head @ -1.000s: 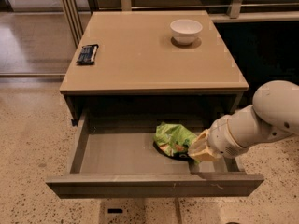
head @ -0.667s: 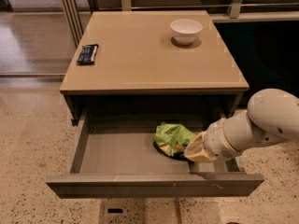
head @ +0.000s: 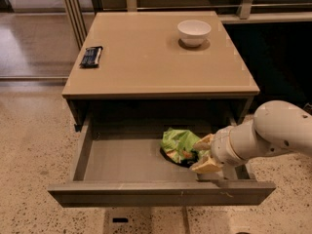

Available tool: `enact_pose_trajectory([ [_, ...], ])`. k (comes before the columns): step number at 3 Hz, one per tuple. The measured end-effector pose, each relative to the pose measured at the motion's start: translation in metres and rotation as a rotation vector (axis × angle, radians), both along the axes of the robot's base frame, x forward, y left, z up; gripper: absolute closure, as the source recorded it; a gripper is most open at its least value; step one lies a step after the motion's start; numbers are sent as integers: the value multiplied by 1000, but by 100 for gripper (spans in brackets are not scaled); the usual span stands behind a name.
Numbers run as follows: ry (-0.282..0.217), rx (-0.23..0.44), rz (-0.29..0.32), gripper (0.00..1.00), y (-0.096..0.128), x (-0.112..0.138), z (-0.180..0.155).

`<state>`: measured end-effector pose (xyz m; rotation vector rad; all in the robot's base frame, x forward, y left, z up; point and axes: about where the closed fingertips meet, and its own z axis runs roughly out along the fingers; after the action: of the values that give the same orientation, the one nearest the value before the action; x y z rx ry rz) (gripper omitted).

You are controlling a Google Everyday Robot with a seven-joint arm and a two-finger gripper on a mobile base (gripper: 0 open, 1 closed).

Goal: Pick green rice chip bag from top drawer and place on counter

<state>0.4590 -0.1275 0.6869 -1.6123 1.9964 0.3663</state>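
Rounded white arm (head: 275, 130), gripper (head: 204, 154) with tan fingers (head: 205, 166), in the top drawer (head: 122, 160).

I see a plain tan-beige counter (head: 146, 57), with a white bowl (head: 194, 31) near its far right corner and a dark blue-black packet (head: 91, 56) at its left edge. Below the front edge, the drawer (head: 161, 193) is grey-brown outside, with a plain grey floor inside. The bag (head: 176, 144) in it is wrinkly lime green with a black patch and orange-red print. My gripper (head: 196, 157), its cream-yellow fingers spread apart, sits at the bag's right side on a glossy white arm (head: 273, 133). The ground (head: 29, 145) is beige, speckled dark.
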Motion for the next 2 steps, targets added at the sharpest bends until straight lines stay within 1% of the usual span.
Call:
enact_pose_trajectory([
  [1, -20, -31, -17, 51, -5, 7, -6],
  [2, -35, -85, -47, 44, -7, 16, -16],
])
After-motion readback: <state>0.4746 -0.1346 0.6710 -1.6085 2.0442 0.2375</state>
